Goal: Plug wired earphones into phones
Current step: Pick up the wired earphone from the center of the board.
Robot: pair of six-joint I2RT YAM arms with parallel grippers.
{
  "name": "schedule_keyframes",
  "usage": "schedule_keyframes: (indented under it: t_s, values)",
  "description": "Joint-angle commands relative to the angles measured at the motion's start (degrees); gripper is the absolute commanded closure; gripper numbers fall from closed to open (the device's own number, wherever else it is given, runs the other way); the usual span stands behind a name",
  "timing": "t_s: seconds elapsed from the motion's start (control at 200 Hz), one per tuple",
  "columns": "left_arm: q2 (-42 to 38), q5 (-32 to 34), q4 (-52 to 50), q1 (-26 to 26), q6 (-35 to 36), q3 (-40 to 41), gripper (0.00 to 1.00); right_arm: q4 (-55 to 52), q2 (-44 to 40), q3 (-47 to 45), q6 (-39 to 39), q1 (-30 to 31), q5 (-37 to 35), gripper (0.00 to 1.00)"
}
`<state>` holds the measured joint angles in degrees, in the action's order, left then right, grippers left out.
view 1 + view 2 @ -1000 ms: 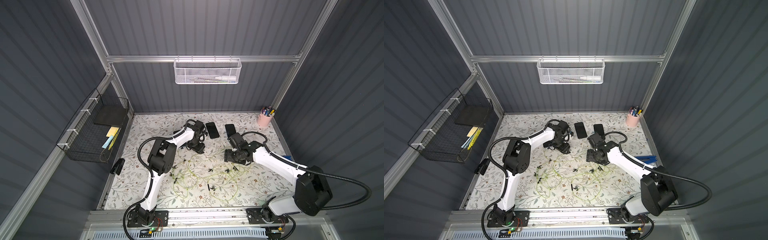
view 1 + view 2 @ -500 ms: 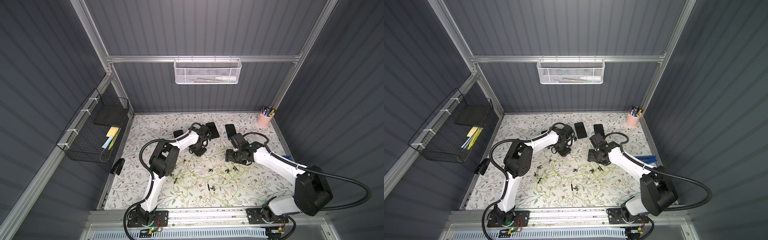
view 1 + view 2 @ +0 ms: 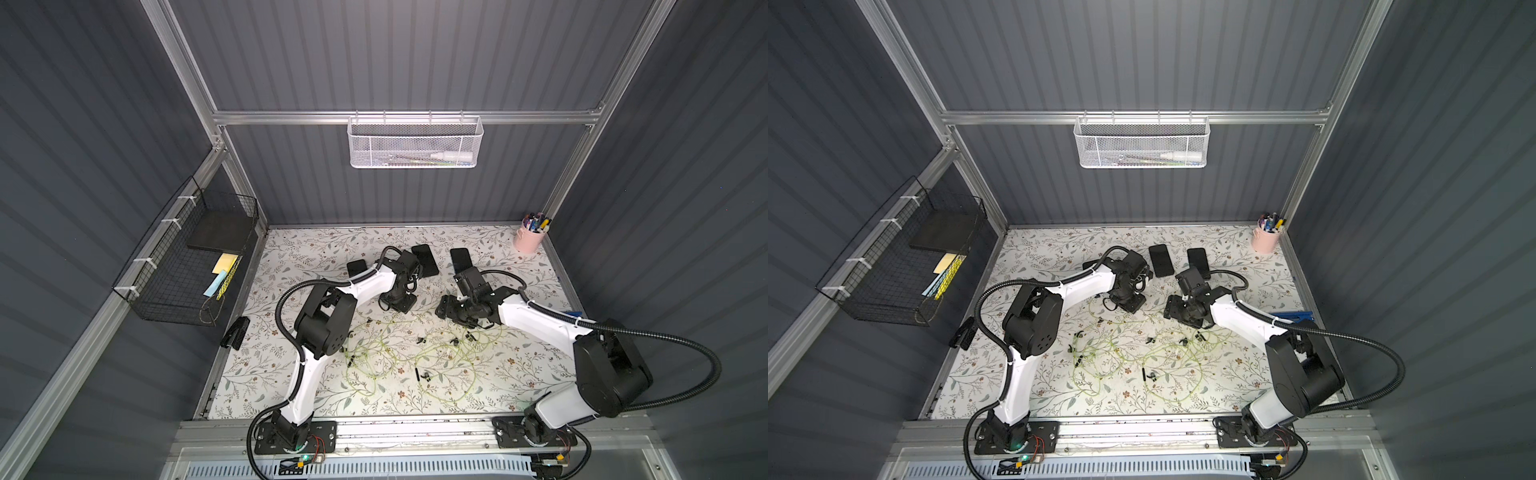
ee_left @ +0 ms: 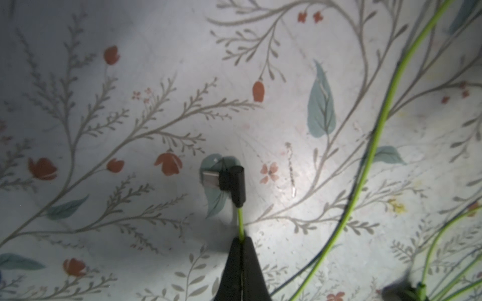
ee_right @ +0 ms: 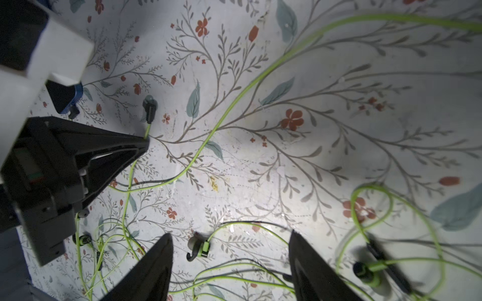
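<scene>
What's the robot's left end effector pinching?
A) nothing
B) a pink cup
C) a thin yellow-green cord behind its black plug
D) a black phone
C: the left wrist view shows the left end effector shut on the thin yellow-green earphone cord just behind its small black plug.

In a top view the left arm [image 3: 370, 283] covers most of a phone [image 3: 355, 266]; only a black corner shows. In the right wrist view a blue-rimmed phone [image 5: 68, 100] shows just one corner from under that arm, probably the same one. An earbud [image 5: 362, 271] near that picture's edge is blurred.
</scene>
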<state>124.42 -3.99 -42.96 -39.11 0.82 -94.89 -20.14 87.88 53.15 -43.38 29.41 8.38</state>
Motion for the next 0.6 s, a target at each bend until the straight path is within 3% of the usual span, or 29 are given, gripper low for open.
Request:
schedule_keyframes:
  t_s: [0.0, 0.595]
  values:
    - [-2.1, -4.1, 4.6, 0.3, -5.8, 4.0, 1.00, 5.7, 0.8, -0.6, -3.6, 0.1, 2.8, 0.30]
    - [-15.8, -3.0, 17.6, 1.0, -15.0, 19.0, 1.00, 18.4, 10.8, 2.5, -9.8, 1.3, 8.4, 0.43]
